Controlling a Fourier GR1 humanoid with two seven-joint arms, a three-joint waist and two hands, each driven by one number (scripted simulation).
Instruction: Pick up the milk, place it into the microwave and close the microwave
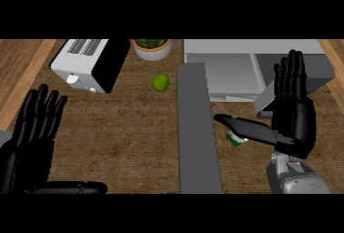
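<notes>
Far left of the long grey microwave door (199, 132), I see my black left hand (30, 145) resting low, fingers straight and upward, thumb stretched sideways, holding nothing. Further back on that side of the door stands a white toaster with a black side panel (87, 63), then a white pot with a green plant (152, 48) and a small green lime (160, 83) just beside the door's far end. Right of the door, the open grey microwave cavity (232, 73) shows. My right hand (294, 118) hovers there, fingers straight, thumb spread over the small green-and-white milk carton (235, 139), which lies on the brown counter (128, 136) close to the door's right edge. I can't tell whether the thumb touches it.
</notes>
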